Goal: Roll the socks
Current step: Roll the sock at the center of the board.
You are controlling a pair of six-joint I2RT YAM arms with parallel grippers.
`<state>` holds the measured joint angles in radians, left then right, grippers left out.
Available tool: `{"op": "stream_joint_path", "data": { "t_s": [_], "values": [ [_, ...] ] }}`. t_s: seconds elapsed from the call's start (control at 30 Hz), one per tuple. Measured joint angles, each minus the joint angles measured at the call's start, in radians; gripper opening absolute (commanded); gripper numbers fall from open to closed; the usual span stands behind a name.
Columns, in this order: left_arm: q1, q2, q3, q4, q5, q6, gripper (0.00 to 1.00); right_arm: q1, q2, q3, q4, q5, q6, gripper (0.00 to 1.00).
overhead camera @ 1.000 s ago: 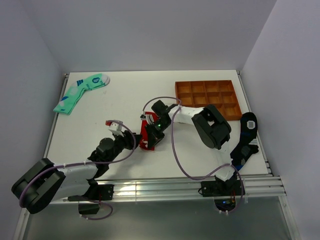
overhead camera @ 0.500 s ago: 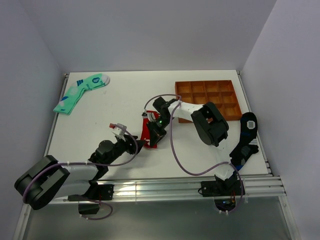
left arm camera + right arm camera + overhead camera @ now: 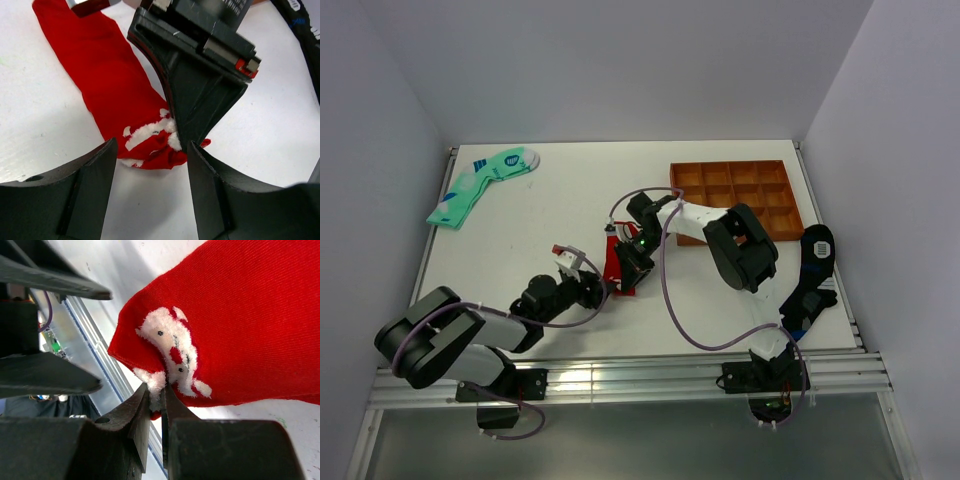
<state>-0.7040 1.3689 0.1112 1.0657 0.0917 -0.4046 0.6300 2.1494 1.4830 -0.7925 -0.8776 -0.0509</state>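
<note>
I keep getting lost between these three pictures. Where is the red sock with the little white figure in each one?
Top camera: the bright red fabric sock lies mid-table, partly under the right pincer.
Left wrist: the sock runs from top left to bottom centre.
Right wrist: the sock fills the upper right.
Shared landmark: the right pincer shows in all three, shut on the sock's end beside the white figure mark.

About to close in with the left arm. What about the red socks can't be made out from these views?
Top view: socks mostly hidden under the right gripper; outline and count unclear.
Left wrist view: far end cut off by the top edge; pinched edge hidden behind the right gripper.
Right wrist view: socks run off the right edge; one layer or two cannot be told.
</note>
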Motion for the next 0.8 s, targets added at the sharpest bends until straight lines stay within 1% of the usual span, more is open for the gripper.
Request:
{"op": "stream_joint_path", "data": {
  "t_s": [0.1, 0.3, 0.4, 0.8],
  "values": [
    [0.000, 0.031, 0.000, 0.015, 0.010, 0.000, 0.63, 0.000, 0.000, 0.000, -0.002, 0.000, 0.000, 0.00],
    [0.000, 0.037, 0.008, 0.031, 0.023, 0.000, 0.62, 0.000, 0.000, 0.000, -0.002, 0.000, 0.000, 0.00],
    [0.000, 0.044, 0.011, 0.037, 0.028, 0.000, 0.59, 0.000, 0.000, -0.001, -0.002, 0.000, 0.000, 0.00],
    [0.000, 0.093, 0.017, 0.054, 0.037, -0.001, 0.58, 0.000, 0.000, -0.003, -0.004, 0.001, -0.001, 0.00]
  ]
}}
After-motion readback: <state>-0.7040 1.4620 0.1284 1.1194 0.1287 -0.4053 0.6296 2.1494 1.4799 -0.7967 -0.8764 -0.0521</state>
